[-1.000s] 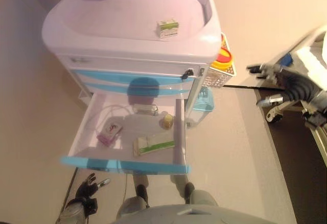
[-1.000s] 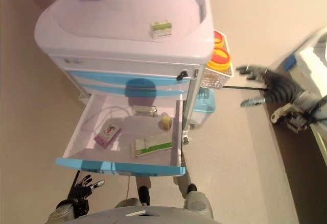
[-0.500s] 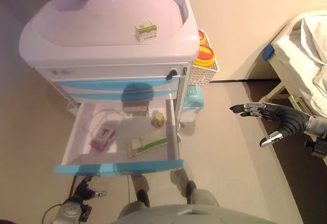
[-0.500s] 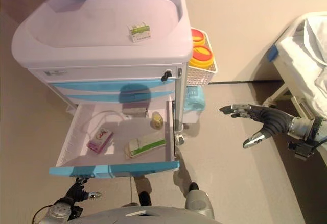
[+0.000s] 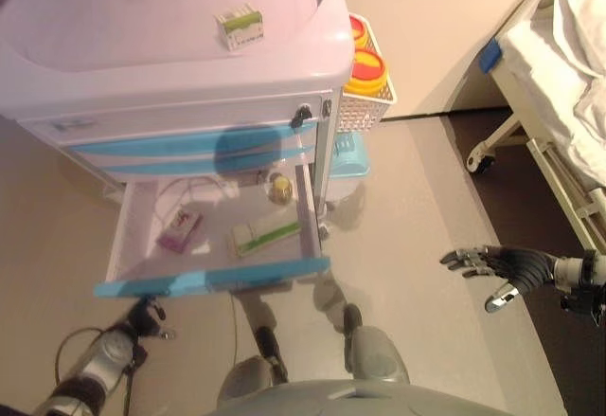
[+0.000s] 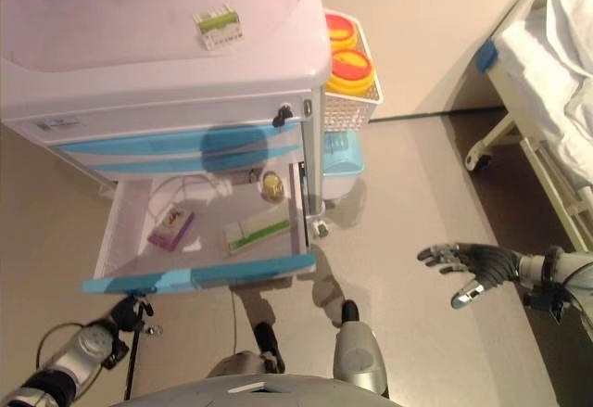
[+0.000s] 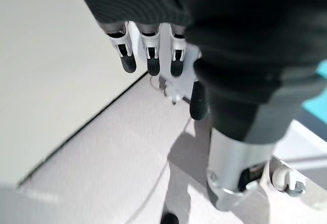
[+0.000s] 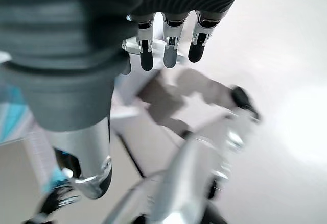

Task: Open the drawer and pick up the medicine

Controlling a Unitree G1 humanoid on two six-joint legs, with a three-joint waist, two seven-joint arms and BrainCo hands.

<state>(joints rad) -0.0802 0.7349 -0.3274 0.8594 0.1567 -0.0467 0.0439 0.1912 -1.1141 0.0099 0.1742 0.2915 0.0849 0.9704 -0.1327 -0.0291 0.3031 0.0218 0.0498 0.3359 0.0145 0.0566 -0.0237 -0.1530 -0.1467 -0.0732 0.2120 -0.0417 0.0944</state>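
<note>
The drawer [image 5: 213, 274] stands open, medicine box [image 5: 264, 237] inside. My right hand [image 5: 499, 268] hangs open and empty, well apart; my left hand [image 6: 125, 312], loose-fingered, could bump the drawer front.

Basket: white wire basket [image 6: 350, 101] hangs on the cart's right side, holding two yellow containers with red lids [image 6: 350, 68].
Bed: white bed [image 5: 568, 84] at the right, blue corner piece [image 5: 489, 56].
Bin: pale blue, below the basket [image 6: 342, 153].

Drawer [image 5: 213, 276] open, medicine box [image 5: 265, 237] inside; right hand [image 5: 499, 268] empty
</note>
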